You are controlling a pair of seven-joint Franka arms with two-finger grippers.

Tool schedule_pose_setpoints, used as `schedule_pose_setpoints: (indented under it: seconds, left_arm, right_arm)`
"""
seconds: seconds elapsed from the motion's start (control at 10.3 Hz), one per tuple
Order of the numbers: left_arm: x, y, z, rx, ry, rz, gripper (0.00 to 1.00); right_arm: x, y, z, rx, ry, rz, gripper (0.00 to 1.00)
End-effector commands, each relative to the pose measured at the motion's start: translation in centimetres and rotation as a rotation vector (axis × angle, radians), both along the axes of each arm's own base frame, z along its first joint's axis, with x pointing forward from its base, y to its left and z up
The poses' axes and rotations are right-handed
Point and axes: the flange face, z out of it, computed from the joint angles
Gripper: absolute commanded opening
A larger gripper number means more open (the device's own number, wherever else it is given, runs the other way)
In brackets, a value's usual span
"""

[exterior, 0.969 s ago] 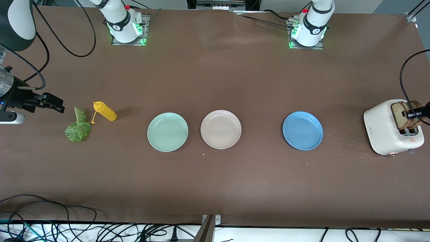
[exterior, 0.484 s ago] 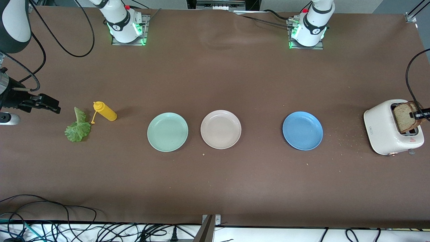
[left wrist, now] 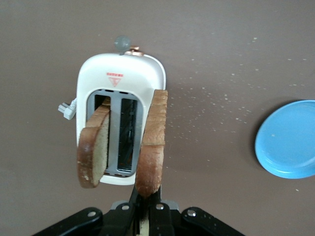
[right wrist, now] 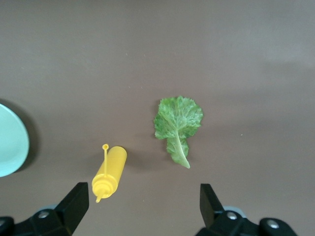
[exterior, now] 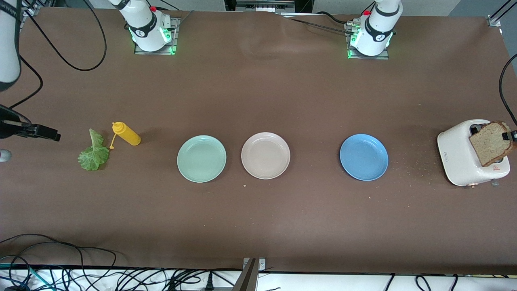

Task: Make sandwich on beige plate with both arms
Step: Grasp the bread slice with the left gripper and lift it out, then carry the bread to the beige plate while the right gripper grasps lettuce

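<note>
My left gripper (exterior: 509, 135) is shut on a brown bread slice (exterior: 490, 142) and holds it in the air just above the white toaster (exterior: 462, 155). The left wrist view shows that slice (left wrist: 152, 142) edge-on, clamped between the fingers of the left gripper (left wrist: 147, 201), while a second slice (left wrist: 93, 150) leans out of a slot of the toaster (left wrist: 120, 83). The beige plate (exterior: 265, 155) sits bare mid-table. A green lettuce leaf (exterior: 93, 152) lies at the right arm's end. My right gripper (exterior: 46, 132) hangs open beside it, above the table; its wrist view looks down on the leaf (right wrist: 177, 123).
A mint green plate (exterior: 201, 158) lies beside the beige one and a blue plate (exterior: 364, 157) lies toward the toaster. A yellow squeeze bottle (exterior: 127, 134) lies on its side next to the lettuce. Crumbs dot the table between the blue plate and the toaster.
The left gripper has lifted its bread slice up out of the toaster slot. The right gripper has drawn back from the lettuce toward the table's end.
</note>
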Motion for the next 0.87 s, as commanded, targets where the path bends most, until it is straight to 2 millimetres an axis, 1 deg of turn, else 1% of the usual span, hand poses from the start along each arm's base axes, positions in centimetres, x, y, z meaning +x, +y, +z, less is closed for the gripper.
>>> schedule_pose_setpoints:
  seconds: [0.0,0.1,0.19,0.29,0.39,0.48,0.58,0.68,0.77]
  left_arm:
    - [1.4,-2.4,0.8,-0.048,0.008,0.020,0.00]
    - [1.3,-2.7,0.9,-0.152,-0.011,0.049,0.00]
    - [1.4,-3.7,1.0,-0.249,-0.022,0.061,0.00]
    - [1.5,-5.3,0.9,-0.307,-0.007,0.076,0.00]
    - [1.9,-7.2,0.6,-0.401,-0.008,0.081,0.00]
    - [2.6,-10.7,-0.6,-0.521,0.008,0.064,0.00]
    - [3.4,-14.3,-2.1,-0.625,0.030,0.042,0.00]
    - [4.5,-18.6,-3.6,-0.734,0.056,0.018,0.00]
    - [5.4,-23.0,-5.6,-0.834,0.092,-0.003,0.00]
  right_arm:
    - [0.8,-1.2,-3.6,0.007,0.037,-0.003,1.00]
    - [0.8,-1.5,-6.2,0.008,0.074,-0.008,1.00]
    - [0.5,-2.5,-9.0,0.008,0.087,-0.021,1.00]
    - [-0.1,-2.8,-11.8,0.004,0.069,-0.024,1.00]
    - [-0.9,-2.8,-14.4,0.002,0.062,-0.023,1.00]
    - [-1.5,-3.0,-16.5,0.000,0.057,-0.026,1.00]
    - [-2.3,-3.4,-19.3,-0.001,0.074,-0.032,1.00]
    - [-3.1,-4.2,-21.5,-0.001,0.106,-0.045,1.00]
    - [-3.5,-5.0,-23.0,-0.018,0.133,-0.048,1.00]
